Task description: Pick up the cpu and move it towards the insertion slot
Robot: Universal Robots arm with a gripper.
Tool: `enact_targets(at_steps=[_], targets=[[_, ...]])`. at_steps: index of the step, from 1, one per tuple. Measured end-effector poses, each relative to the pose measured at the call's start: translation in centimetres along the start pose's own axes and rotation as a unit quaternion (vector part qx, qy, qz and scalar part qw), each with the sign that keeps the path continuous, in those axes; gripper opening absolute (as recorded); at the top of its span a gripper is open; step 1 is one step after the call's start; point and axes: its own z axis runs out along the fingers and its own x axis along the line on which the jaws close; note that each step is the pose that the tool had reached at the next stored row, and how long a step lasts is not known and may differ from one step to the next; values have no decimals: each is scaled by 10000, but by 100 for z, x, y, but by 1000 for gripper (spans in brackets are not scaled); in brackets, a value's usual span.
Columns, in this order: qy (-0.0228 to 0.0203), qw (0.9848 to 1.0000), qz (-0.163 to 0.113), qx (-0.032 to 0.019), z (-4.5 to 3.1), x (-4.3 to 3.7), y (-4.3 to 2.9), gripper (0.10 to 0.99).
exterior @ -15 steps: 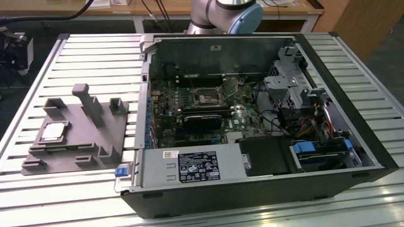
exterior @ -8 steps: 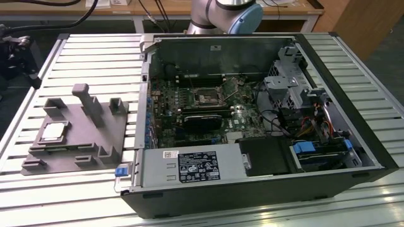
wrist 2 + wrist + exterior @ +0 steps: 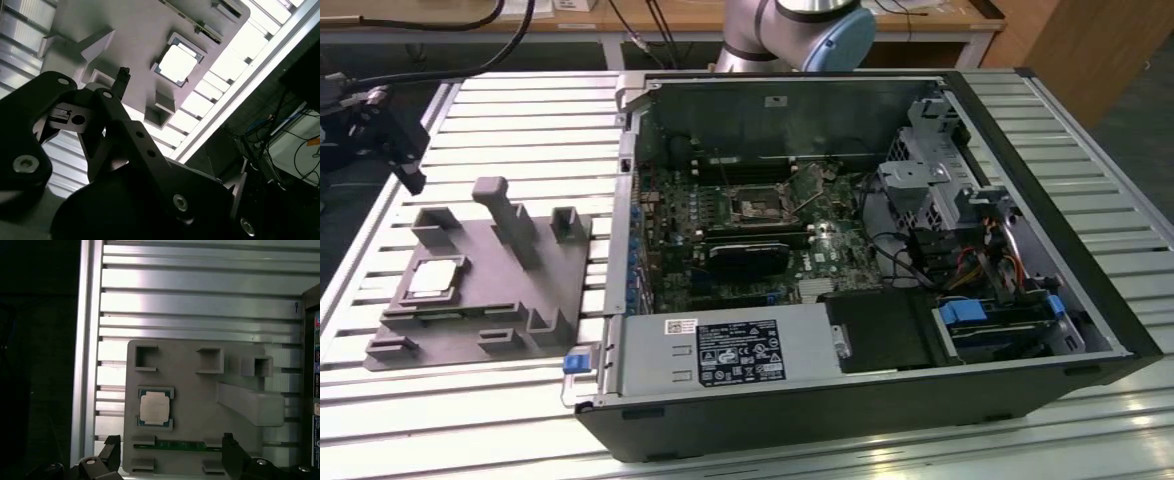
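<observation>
The cpu (image 3: 434, 277) lies flat in a square recess of the grey plastic fixture (image 3: 480, 330), at the exterior view's left. It is a small silvery square in both wrist views (image 3: 154, 407) (image 3: 176, 64). My gripper (image 3: 408, 180) hangs above the table just beyond the fixture's far left corner, well clear of the cpu. In the first wrist view the gripper (image 3: 171, 444) is open, its two black fingertips (image 3: 112, 447) wide apart with nothing between them. The insertion slot (image 3: 758, 207) is a small metal-framed socket on the motherboard inside the open computer case.
The fixture carries a tall peg (image 3: 507, 215), several raised blocks and a green memory stick (image 3: 180, 445). The open computer case (image 3: 854, 410) stands to the fixture's right, with a black card (image 3: 750, 255), drive cages and cables inside. A ribbed aluminium table (image 3: 520, 110) lies under everything.
</observation>
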Motion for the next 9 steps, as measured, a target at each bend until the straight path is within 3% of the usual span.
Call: enact_targets(at_steps=[9], targets=[[1, 10000, 0, 0, 165, 17, -19, 882]])
